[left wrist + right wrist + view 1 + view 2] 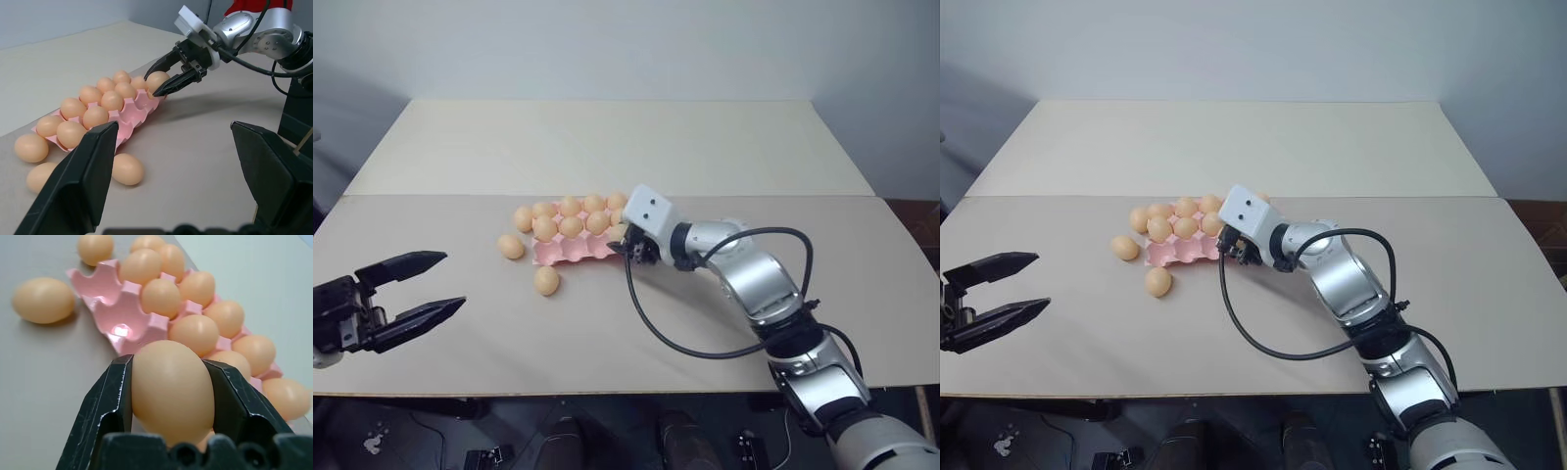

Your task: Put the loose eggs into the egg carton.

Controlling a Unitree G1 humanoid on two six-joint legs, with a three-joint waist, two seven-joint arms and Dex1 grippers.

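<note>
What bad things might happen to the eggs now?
1. The right end effector pinches one egg between two thin fingers; smooth and round, it might slip out and drop.
2. The egg carton is already crowded, with the empty cups along its near row, so lowering this egg could bump an egg that is already seated.
3. Loose eggs on the table could roll if nudged.

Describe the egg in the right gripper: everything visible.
The held egg is smooth, oval and pale tan-orange, matte like the others, with no crack visible. It sits clamped between the right gripper's two black fingers, one on each side, at the near end of the pink egg carton, by its empty front cups.
</note>
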